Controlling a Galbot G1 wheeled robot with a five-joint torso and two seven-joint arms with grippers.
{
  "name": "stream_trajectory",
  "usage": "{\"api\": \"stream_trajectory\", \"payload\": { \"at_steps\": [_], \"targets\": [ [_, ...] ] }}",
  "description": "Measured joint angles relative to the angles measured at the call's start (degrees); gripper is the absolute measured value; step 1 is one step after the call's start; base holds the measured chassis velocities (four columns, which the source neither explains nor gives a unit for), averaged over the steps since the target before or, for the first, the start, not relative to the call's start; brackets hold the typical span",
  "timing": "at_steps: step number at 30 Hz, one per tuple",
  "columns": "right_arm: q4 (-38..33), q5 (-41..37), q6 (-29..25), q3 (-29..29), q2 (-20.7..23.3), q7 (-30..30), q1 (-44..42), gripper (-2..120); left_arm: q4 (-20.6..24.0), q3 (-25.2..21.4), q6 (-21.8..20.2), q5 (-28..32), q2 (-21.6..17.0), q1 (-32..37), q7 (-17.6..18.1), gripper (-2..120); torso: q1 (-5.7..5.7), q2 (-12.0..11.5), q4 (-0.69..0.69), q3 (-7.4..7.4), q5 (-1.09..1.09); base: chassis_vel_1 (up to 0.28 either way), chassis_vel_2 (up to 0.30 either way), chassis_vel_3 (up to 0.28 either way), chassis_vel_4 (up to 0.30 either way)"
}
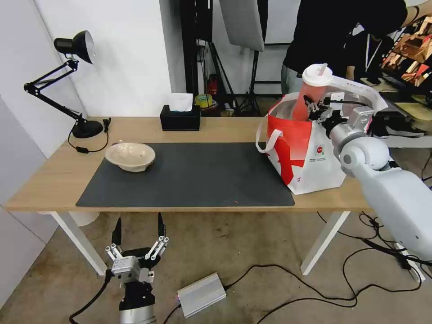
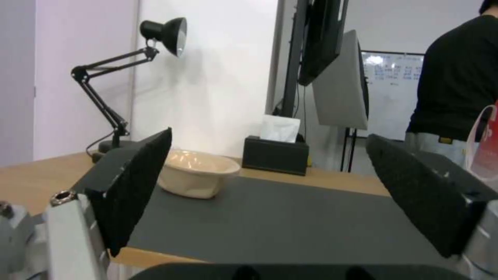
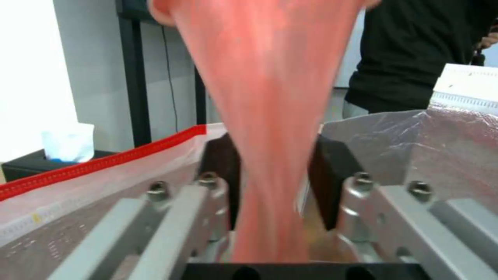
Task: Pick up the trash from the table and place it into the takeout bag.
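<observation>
While opening around the red cup (image 1: 310, 92) above the takeout bag (image 1: 310, 157), right gripper (image 1: 315, 109); left gripper (image 1: 137, 234) spread wide, low.

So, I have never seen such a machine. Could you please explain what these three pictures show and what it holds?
It is a two-armed robot. One picture comes from its head, the others from cameras on each wrist. The right gripper is opening around a red drink cup over the open takeout bag, which stands on the table. The left gripper hangs open in front of the table edge. A beige bowl, a black tissue box and a desk lamp are on the table.
</observation>
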State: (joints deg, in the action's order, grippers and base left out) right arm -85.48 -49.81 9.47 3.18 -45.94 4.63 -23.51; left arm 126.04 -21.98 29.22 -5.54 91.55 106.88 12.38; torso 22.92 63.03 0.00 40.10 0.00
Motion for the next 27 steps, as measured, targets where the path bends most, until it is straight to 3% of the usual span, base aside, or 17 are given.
{"api": "stream_trajectory", "payload": {
  "at_steps": [3,17,22,27],
  "targets": [
    [-0.6,0.0,0.7,0.1,0.1,0.2,0.0,48,-0.3,0.1,0.0,0.1,0.0,-0.2,0.0,100,0.00,0.0,0.00,0.00,0.00,0.000,0.000,0.000,0.000],
    [-2.4,1.9,3.2,0.1,0.8,2.1,-0.1,96,0.2,-0.5,-0.1,0.2,0.0,-0.2,0.0,100,0.00,0.0,0.00,0.00,0.00,0.000,0.000,0.000,0.000],
    [-4.1,3.2,6.0,0.1,1.6,3.3,0.0,100,0.4,-0.6,-0.1,0.2,0.0,-0.3,0.0,100,0.00,0.0,0.01,0.00,0.00,0.000,0.000,0.000,0.000],
    [-6.5,4.9,12.7,0.1,3.2,3.4,0.0,100,0.4,-0.5,-0.1,0.2,0.0,-0.3,0.0,100,0.00,0.0,0.00,0.00,0.00,0.000,0.000,0.000,0.000]
  ]
}}
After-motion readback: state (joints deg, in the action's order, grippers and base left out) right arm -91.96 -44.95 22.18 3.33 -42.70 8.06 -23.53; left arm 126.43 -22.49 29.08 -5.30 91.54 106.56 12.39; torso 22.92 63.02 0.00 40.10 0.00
